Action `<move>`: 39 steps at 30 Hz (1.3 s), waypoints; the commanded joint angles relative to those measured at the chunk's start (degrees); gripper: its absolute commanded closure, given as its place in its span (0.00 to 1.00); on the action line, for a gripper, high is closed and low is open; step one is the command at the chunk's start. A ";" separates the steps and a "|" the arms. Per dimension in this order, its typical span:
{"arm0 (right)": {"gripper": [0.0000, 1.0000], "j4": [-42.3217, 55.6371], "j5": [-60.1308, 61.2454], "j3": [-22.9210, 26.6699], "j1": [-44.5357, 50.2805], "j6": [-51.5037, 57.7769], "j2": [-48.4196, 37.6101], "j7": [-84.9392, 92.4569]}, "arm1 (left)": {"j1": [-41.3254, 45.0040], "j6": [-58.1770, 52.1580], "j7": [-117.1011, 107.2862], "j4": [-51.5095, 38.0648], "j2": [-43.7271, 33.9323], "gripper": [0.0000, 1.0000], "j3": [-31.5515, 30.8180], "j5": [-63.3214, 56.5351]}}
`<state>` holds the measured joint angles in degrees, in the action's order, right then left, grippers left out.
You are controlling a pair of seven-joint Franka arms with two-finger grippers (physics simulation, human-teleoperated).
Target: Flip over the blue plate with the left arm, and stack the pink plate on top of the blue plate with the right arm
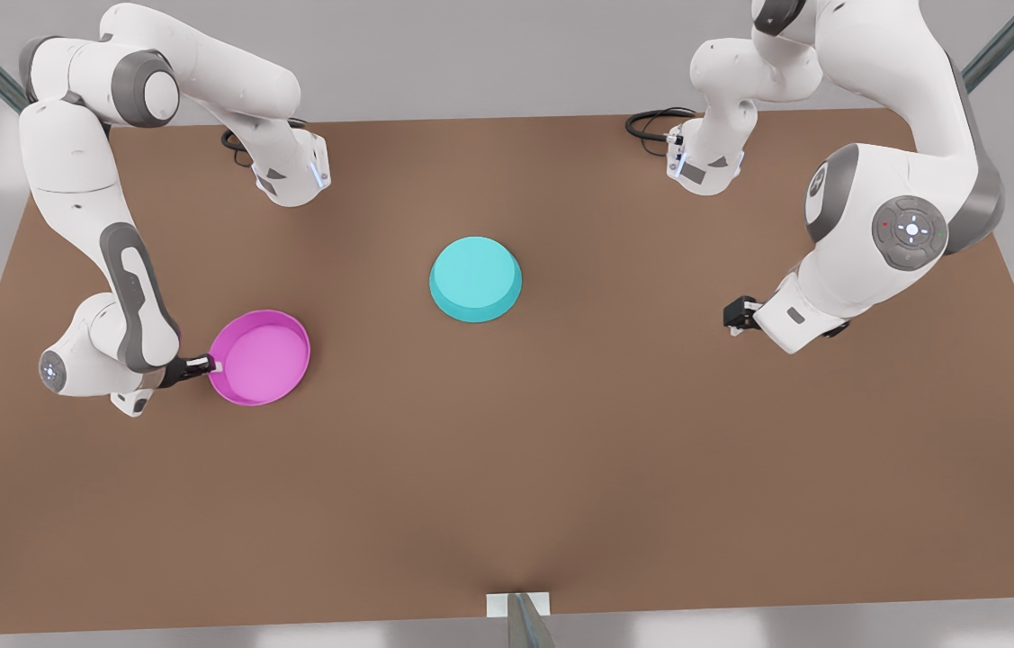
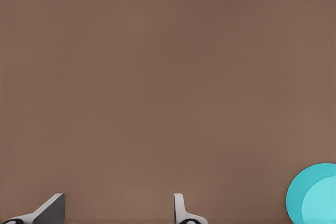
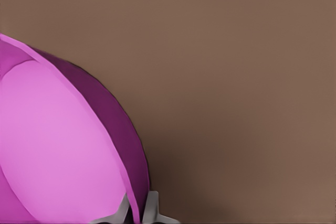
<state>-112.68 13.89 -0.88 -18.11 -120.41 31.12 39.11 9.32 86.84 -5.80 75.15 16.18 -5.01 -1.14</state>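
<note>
The blue plate lies near the table's middle with its flat base up and its rim down; its edge also shows in the left wrist view. The pink plate sits rim up at the front view's left, its lighter inside showing. My right gripper is shut on that plate's rim, one finger inside and one outside. At the front view's right, my left gripper stands open over bare table, well away from the blue plate, holding nothing.
The brown table has bare room at the front and between the two plates. Both arm bases stand along the far edge, with black cables beside them. A small white bracket sits at the near edge.
</note>
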 commanded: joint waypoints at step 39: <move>0.79 2.90 2.02 -1.58 0.00 10.02 -1.85 0.80 | 0.00 0.35 0.09 0.00 0.08 0.00 0.00 -0.01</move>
<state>-109.91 16.19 -2.53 -17.69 -110.17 28.80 39.94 9.32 87.19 -5.71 75.15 16.26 -5.01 -1.15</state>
